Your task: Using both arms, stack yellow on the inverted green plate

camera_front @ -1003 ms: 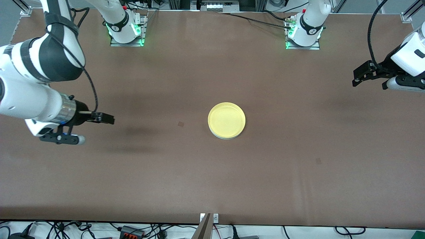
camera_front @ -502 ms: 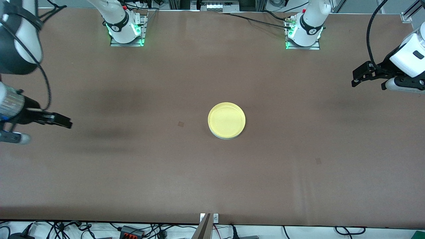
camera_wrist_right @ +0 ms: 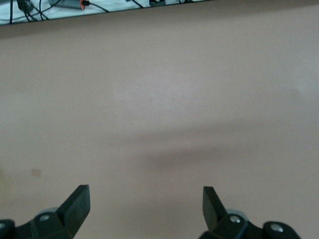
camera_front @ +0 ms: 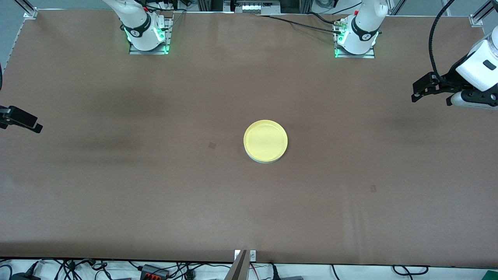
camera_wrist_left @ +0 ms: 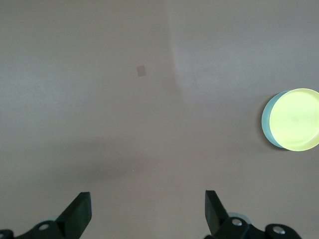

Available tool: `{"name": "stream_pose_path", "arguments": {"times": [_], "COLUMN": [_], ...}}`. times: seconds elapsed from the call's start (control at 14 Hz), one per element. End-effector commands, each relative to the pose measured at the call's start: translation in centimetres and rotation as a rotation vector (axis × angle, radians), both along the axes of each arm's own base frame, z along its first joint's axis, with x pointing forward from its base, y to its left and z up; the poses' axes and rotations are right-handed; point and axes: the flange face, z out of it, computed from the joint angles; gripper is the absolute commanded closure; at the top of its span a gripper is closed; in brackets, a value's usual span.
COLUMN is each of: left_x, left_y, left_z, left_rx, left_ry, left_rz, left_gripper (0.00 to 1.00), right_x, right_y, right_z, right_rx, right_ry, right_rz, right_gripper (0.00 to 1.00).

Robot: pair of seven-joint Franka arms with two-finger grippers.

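Two plates sit stacked mid-table (camera_front: pixel 116 202): yellow (camera_front: pixel 265 140) on green (camera_wrist_left: pixel 267 124). Left pincer (camera_wrist_left: pixel 148 214) and right pincer (camera_wrist_right: pixel 146 211) hang wide open, empty, over the table's ends

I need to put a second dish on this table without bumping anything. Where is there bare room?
Bare brown table rings the stacked yellow plate, which sits on the green plate: toward the front camera, toward both bases, toward each end. Only the ends are tighter: the open left gripper and open right gripper hang over them.
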Motion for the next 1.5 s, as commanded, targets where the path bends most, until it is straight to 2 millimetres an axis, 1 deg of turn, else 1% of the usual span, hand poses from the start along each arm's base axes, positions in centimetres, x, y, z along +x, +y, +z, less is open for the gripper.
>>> {"name": "stream_pose_path", "arguments": {"times": [0.0,0.07,0.14,0.21,0.36,0.57,0.72,0.79,0.86,1.0,1.07,1.22,1.43], "left_x": [0.2,0.2,0.2,0.2,0.2,0.2,0.2,0.2,0.2,0.2,0.2,0.2,0.2], "left_y": [-0.1,-0.1,-0.1,-0.1,-0.1,-0.1,-0.1,-0.1,-0.1,-0.1,-0.1,-0.1,-0.1], "left_z": [0.7,0.7,0.7,0.7,0.7,0.6,0.6,0.6,0.6,0.6,0.6,0.6,0.6], "left_rx": [0.003,0.003,0.003,0.003,0.003,0.003,0.003,0.001,0.001,0.001,0.001,0.001,0.001], "left_ry": [0.0,0.0,0.0,0.0,0.0,0.002,0.002,0.002,0.002,0.002,0.002,0.004,0.004], "left_rz": [-0.011,-0.011,-0.011,-0.011,-0.011,-0.011,-0.013,-0.011,-0.013,-0.011,-0.013,-0.011,-0.014], "left_gripper": [0.0,0.0,0.0,0.0,0.0,0.0,0.0,0.0,0.0,0.0,0.0,0.0,0.0], "right_x": [-1.8,-2.4,-3.4,-4.3,-5.8,-7.4,-8.4,-8.6,-8.5,-8.4,-7.9,-7.1,-6.8], "right_y": [0.5,0.8,0.9,0.9,1.0,0.8,1.0,1.0,1.0,1.0,1.2,0.9,1.1], "right_z": [-0.2,-0.7,-0.7,-1.3,-1.7,-2.3,-3.1,-3.4,-3.2,-2.4,-1.5,-0.6,-1.1], "right_rx": [-0.033,-0.038,-0.037,-0.036,-0.036,-0.035,-0.037,-0.037,-0.044,-0.049,-0.05,-0.048,-0.047], "right_ry": [0.037,0.047,0.041,0.04,0.036,0.047,0.024,0.024,0.02,0.014,-0.007,-0.028,-0.019], "right_rz": [0.038,0.045,0.047,0.048,0.048,0.053,0.057,0.059,0.062,0.063,0.059,0.061,0.057], "right_gripper": [0.0,0.0,0.0,0.0,0.0,0.0,0.0,0.0,0.0,0.0,0.0,0.0,0.0]}}
